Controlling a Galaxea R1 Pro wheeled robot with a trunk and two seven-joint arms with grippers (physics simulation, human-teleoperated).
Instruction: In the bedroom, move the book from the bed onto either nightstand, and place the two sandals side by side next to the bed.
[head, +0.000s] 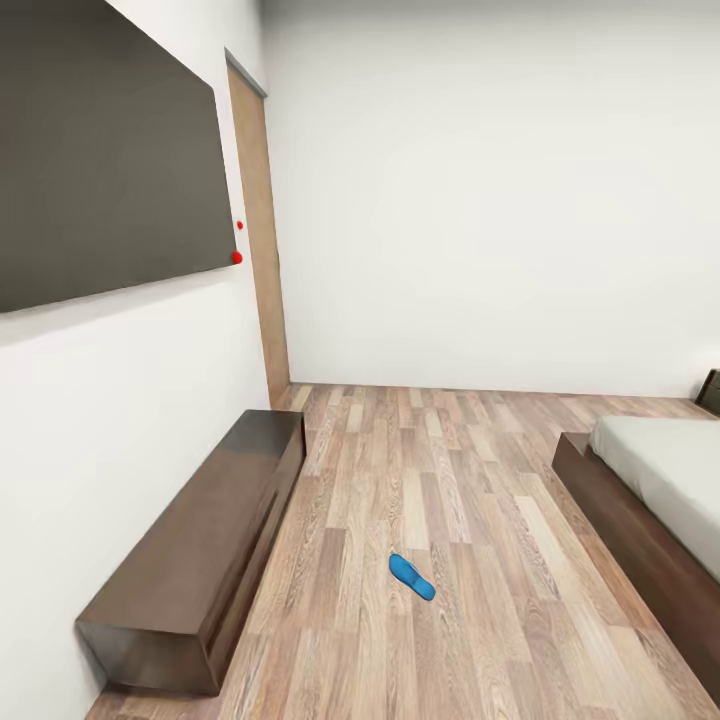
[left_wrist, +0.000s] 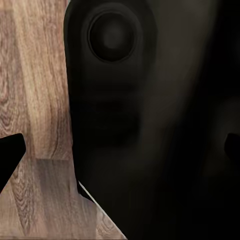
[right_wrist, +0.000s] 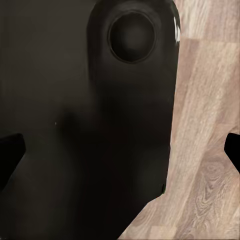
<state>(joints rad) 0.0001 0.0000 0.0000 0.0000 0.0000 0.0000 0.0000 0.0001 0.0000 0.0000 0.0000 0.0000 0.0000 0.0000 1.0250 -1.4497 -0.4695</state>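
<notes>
1. Low in the middle of the head view, one blue sandal (head: 412, 576) lies flat on the wood-plank floor (head: 450, 480), well apart from the bed (head: 660, 470) at the right edge of the frame. It sits at a slant in open floor, not beside the bed, so I judge the shoe part of the job is not yet done.
2. The bed shows only its near corner: pale mattress on a dark frame. I can see no book on the part that shows, and I see one sandal, not a pair.
3. At the far right edge, above the bed, a dark corner of furniture (head: 711, 392) peeks in; it may be a nightstand, but too little shows to say.
4. Along the left wall runs the long low cabinet (head: 200, 560), under a large dark panel (head: 100, 150), with a tan door (head: 262, 240) beyond.
5. In both wrist views my own dark body fills much of the frame with floor planks beside it. My left jaws (left_wrist: 120, 147) and right jaws (right_wrist: 120, 147) show only as dark tips at the frame edges, wide apart and holding nothing.
6. I judge the next move is to roll toward the sandal and lower an arm.
</notes>
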